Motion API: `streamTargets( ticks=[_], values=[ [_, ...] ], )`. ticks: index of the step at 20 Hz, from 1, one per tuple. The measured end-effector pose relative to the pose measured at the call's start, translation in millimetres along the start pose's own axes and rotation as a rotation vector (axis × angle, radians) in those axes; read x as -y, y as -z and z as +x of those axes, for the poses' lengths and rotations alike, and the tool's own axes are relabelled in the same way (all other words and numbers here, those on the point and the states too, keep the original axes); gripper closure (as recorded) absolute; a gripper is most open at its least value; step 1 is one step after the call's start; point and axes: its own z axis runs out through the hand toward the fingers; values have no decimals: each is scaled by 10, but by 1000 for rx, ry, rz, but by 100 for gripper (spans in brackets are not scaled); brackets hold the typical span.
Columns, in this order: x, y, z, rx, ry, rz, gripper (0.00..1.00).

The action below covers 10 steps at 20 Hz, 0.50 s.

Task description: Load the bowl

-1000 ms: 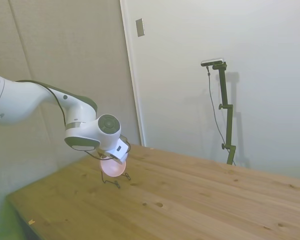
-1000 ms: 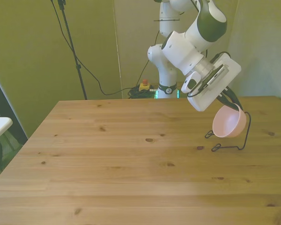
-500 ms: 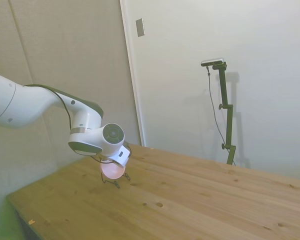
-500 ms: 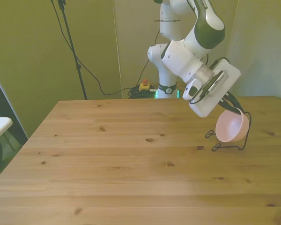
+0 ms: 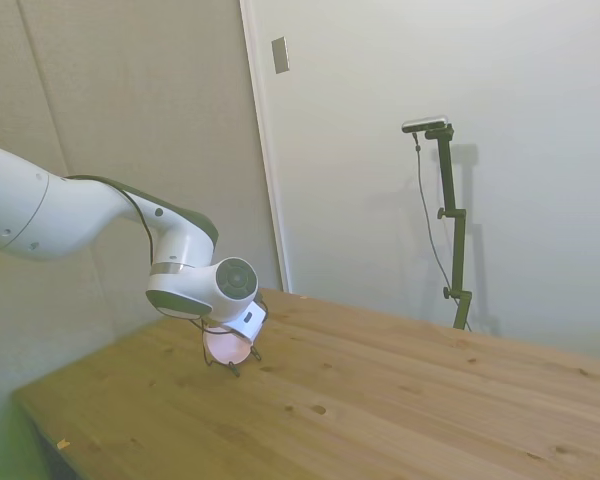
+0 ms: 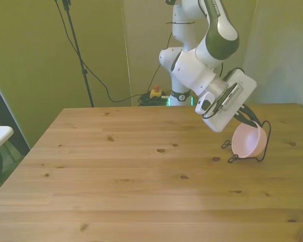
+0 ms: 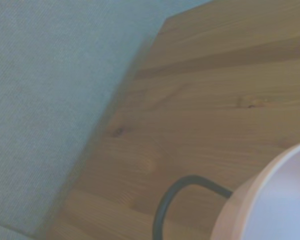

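Pale pink and smooth, the small round plastic bowl (image 6: 248,141) hung tipped on its side at my end effector (image 6: 246,119), its open mouth turned toward the front view's left and its rounded back toward the thin dark wire stand (image 6: 263,142). That stand sat on the wooden worktop (image 6: 141,171) near its right edge in the front view, toward the far corner; in the side view the same spot lay near the worktop's left end, where the bowl (image 5: 226,346) glowed just under my wrist housing. My fingers showed below the white camera plate in the front view, still clamped on the rim.

The relation that mattered was bowl to stand. The bowl sat directly below and slightly outward of my end effector, low enough that its lower edge looked to be at the stand's base wires, with the upright loop just behind it. In the wrist view the bowl's rim (image 7: 270,200) crossed over a curve of the dark wire (image 7: 175,200), though I could not tell if they touched. I judged the loading nearly done: the bowl needed to settle against the wire, then be freed.
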Motion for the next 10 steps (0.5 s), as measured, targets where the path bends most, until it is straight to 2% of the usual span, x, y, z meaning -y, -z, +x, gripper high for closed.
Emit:
streamTargets(
  ticks=[10],
  values=[
    [-25, 59, 49, -9, -7, 5, 0]
  ],
)
